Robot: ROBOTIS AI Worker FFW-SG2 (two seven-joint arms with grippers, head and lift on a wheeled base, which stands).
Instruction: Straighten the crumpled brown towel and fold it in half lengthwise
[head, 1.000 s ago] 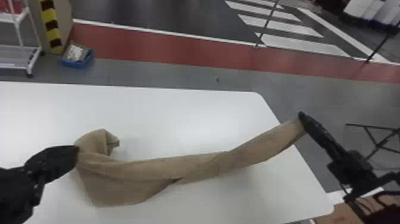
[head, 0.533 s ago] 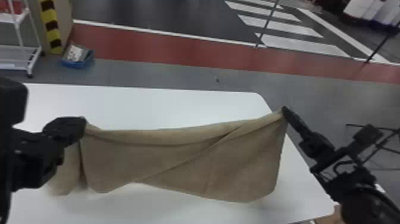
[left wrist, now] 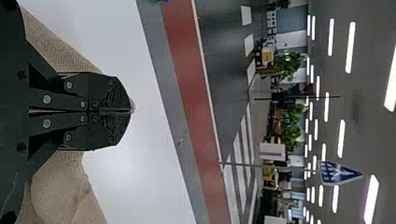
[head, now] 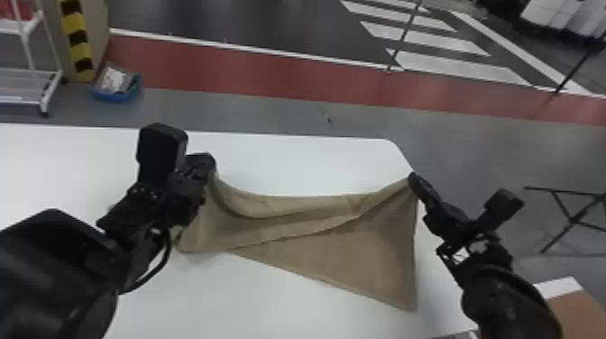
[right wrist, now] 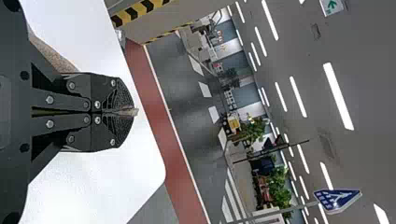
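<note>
My left gripper holds the upper left of the brown towel above the table. At the towel's upper right corner is my right gripper, near the table's right edge. Between them the top edge sags with folds, and the right side hangs down to a pointed corner. In the left wrist view the closed left gripper has a sliver of cloth at its tips, with towel behind it. The right wrist view has the right gripper pinching a bit of cloth, and some towel beside it.
The white table lies under the towel. Beyond it stand a white rack and a blue bin on the floor. A box is at the lower right, a black folding stand at the right.
My left gripper has moved right and forward with its end of the towel. The right gripper first moved inward and has shifted slightly since. The towel, stretched in a narrow band before, now hangs wider at right.
</note>
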